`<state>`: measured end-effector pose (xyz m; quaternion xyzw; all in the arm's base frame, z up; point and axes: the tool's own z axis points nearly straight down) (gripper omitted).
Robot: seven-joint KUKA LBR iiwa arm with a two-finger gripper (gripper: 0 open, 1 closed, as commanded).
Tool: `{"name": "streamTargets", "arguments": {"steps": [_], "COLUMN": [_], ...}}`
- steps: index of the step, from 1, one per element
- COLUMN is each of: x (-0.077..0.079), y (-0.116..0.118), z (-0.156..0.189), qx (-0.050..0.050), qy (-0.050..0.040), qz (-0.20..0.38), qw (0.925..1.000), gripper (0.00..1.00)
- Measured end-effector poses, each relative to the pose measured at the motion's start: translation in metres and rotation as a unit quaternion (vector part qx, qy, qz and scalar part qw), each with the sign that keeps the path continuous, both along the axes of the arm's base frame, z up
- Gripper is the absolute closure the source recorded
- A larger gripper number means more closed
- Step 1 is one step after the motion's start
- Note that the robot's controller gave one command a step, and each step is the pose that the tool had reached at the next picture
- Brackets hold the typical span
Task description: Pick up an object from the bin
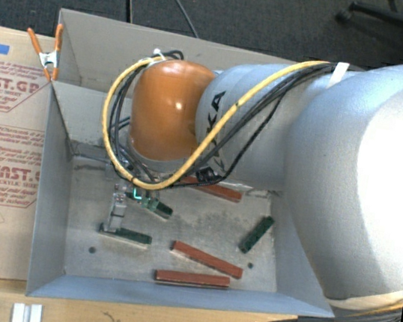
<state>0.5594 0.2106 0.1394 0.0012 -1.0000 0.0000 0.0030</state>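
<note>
Sloping grey wall of the metal bin [54, 194] at far left, bare floor beside it. Next, toward the left of the floor, the pincer [115, 219], hanging straight down beneath the orange cover [166, 105] and ringed by looping yellow and black cables [113, 108]; cannot tell whether apart or together. Directly under its tip, the left end of a dark green flat bar [129, 235], lying level along the floor; touching or just clear, impossible to say. Just right of the pincer and a little higher, a small green piece [159, 207]. Further right, three red-brown strips: one [221, 192] half tucked under the arm by the back wall, one [206, 260] slanting at mid-floor, one [192, 278] near the front wall. Beyond those, well apart from the pincer, a second dark green bar [256, 234], tilted. Then the thick white arm [357, 181] at right. Below the bin, a wooden bench [161, 317]; above it, dark floor [248, 12].
</note>
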Motion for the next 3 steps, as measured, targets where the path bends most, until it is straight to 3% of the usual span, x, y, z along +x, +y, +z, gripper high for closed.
{"name": "streamTargets", "arguments": {"steps": [1, 2, 3], "x": [-0.005, -0.004, -0.015], "y": [-0.032, -0.030, 0.006], "z": [-0.070, -0.068, 0.064], "qx": [0.000, 0.001, 0.002], "qy": [-0.0010, -0.0033, -0.0077], "qz": [0.105, 0.105, 0.098], "qw": [0.9945, 0.9944, 0.9952], "gripper": [0.00, 1.00, 1.00]}}
